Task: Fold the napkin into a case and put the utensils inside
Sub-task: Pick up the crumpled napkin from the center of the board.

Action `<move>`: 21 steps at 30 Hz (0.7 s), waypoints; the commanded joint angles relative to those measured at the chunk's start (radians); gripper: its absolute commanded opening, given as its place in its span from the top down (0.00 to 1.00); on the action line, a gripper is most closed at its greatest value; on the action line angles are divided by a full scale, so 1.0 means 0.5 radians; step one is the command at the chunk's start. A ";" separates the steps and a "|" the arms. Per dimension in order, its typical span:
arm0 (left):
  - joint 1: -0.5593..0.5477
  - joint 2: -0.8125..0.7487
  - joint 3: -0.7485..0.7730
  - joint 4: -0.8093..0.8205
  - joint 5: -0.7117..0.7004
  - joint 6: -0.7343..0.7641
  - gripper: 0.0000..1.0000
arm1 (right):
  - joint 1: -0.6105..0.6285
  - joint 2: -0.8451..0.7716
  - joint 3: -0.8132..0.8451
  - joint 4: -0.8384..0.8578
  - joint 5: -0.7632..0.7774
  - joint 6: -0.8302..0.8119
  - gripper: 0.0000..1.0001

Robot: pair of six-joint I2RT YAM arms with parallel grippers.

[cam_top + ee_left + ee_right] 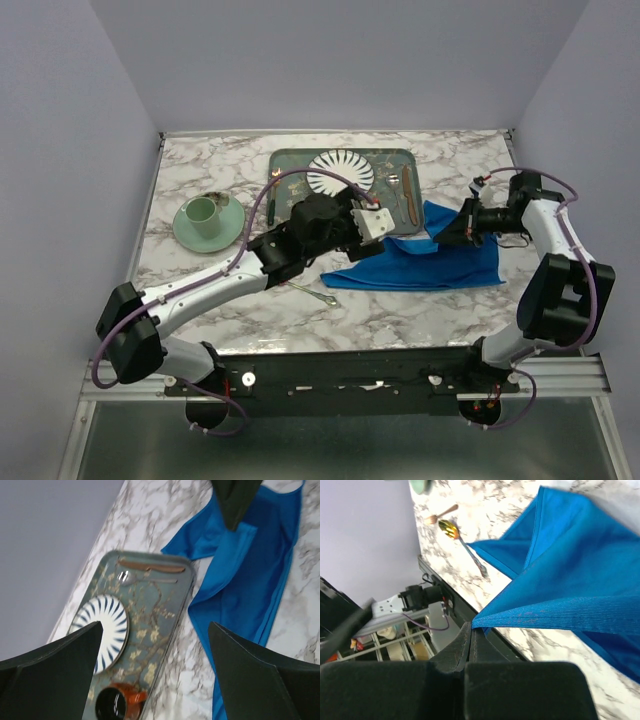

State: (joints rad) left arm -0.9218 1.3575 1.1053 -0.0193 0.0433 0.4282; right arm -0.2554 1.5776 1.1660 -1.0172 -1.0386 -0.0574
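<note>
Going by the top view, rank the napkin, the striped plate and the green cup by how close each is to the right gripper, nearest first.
1. napkin: pinched by the right gripper, on the table's right side.
2. striped plate: on the tray, far middle of the table.
3. green cup: far over on the left side.

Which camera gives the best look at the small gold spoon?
Right wrist: the spoon lies unobstructed, gold bowl and thin handle distinct. Top external shows it only as a tiny sliver. Left wrist misses it.
</note>
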 commanded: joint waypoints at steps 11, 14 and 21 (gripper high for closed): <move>-0.561 0.534 -0.152 1.097 -0.360 0.279 0.21 | -0.002 -0.471 -0.249 0.255 -0.227 0.501 0.99; -0.607 0.614 -0.131 1.201 -0.403 0.288 0.25 | -0.002 -0.498 -0.270 0.255 -0.224 0.501 0.99; -0.617 0.782 -0.035 1.272 -0.519 0.358 0.49 | 0.001 -0.517 -0.286 0.246 -0.239 0.498 0.99</move>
State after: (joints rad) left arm -1.2285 1.7088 1.0504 0.5198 -0.1383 0.5797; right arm -0.2554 1.3441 1.0306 -0.9085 -1.1217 0.1780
